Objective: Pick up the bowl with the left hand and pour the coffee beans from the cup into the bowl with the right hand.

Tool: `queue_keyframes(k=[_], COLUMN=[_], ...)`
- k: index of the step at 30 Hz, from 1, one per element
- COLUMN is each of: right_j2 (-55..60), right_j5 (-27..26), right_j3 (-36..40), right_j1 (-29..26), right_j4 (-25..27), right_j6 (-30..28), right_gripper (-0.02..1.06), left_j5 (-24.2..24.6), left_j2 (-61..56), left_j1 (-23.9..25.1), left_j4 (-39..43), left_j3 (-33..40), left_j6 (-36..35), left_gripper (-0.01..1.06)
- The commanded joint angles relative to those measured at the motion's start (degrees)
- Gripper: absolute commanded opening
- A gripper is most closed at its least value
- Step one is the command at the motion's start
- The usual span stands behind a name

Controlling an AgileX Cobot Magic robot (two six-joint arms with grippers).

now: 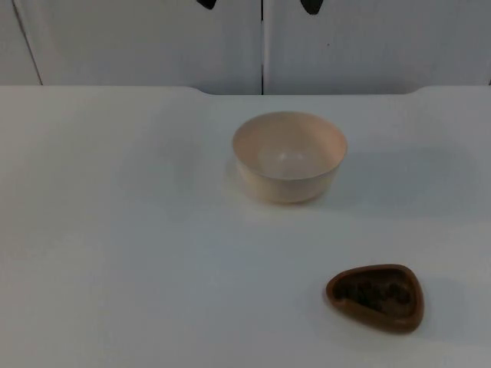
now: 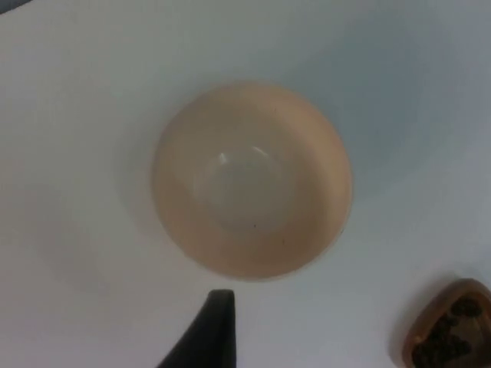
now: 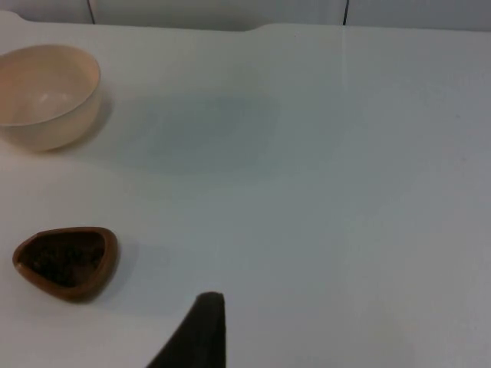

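An empty peach-coloured bowl stands upright at the middle of the white table. A brown, rounded-triangle cup with dark coffee beans in it sits nearer the front, to the bowl's right. My left gripper hovers high over the bowl, looking straight down into it, with the cup off to one side. My right gripper hangs above the table, to the right of the cup and apart from it; the bowl lies farther off. Neither gripper touches anything.
The white table top ends at a grey partition wall behind the bowl. Wide bare table lies to the left of the bowl and in front of it.
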Motion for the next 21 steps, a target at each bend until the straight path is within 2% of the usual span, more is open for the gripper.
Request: queue_keyframes(k=[1, 6, 15, 18, 21], right_j2=[-0.2, -0.2, -0.2, -0.2, -0.2], right_j5=[-0.3, -0.3, -0.3, -0.3, -0.3], right_j3=[0.2, 0.2, 0.2, 0.2, 0.2], right_j1=[-0.4, -0.4, -0.4, -0.4, -0.4], right_j4=[-0.1, -0.1, -0.1, -0.1, -0.1], right_j6=[-0.1, -0.1, -0.1, -0.1, -0.1], right_gripper=[1.05, 1.05, 1.05, 1.05, 1.05], left_j5=[-0.4, -1.6, -2.1, -1.8, -2.4], left_j2=[-0.1, -0.1, 1.5, 2.1, 2.4], left_j1=[-0.3, -0.3, -0.3, -0.3, -0.3], left_j4=[-0.8, -3.7, -3.4, -3.3, -3.3], left_j3=[-0.4, -0.4, -0.4, -0.4, -0.4], left_j6=[2.6, 2.6, 2.9, 5.9, 5.9], left_gripper=[1.01, 1.01, 1.01, 1.01, 1.01])
